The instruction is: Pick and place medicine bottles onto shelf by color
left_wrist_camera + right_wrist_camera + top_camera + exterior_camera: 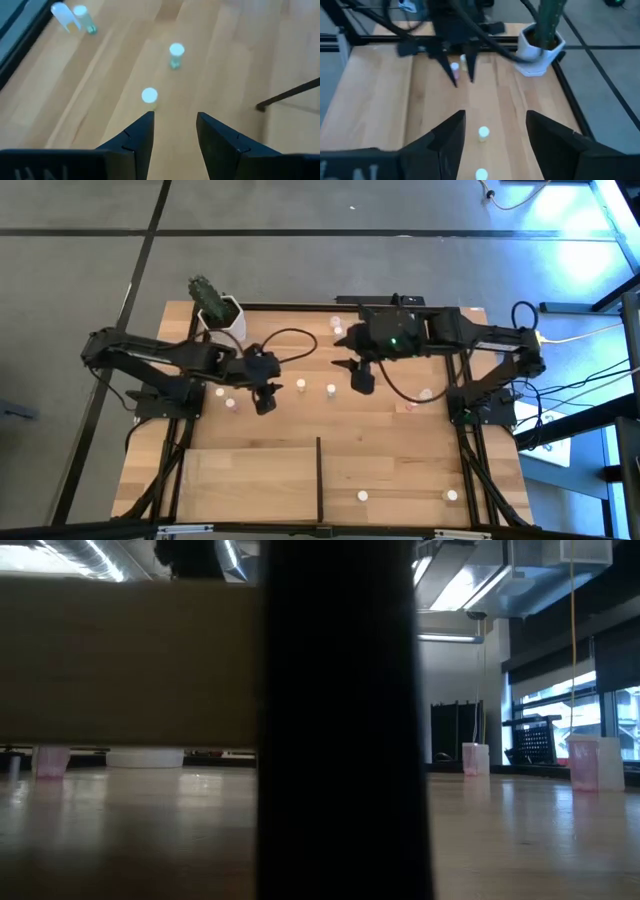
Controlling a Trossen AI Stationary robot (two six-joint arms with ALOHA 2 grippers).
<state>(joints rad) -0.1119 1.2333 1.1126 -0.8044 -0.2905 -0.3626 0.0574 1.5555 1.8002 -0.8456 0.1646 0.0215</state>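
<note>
Several tiny white-capped bottles stand upright on the wooden table. Two stand mid-table (pixel 300 386) (pixel 331 390) between my grippers. My left gripper (pixel 265 402) is open and empty, with the nearer bottle (pixel 149 96) just ahead of its fingertips (pixel 175 116). My right gripper (pixel 362 380) is open and empty above the same two bottles (pixel 483 132). One pinkish and one pale yellowish bottle stand by the left gripper. The pale shelf (pixel 250 480) lies at the near edge, split by a black divider (pixel 319 470). Two bottles (pixel 363 496) (pixel 452 496) stand on its right half.
A white hexagonal cactus pot (pixel 222 315) stands at the far left corner, close behind the left arm. Two bottles (pixel 338 327) stand at the far edge and two pinkish ones (pixel 420 400) right of centre. In the low view a dark upright (pixel 340 720) blocks the middle.
</note>
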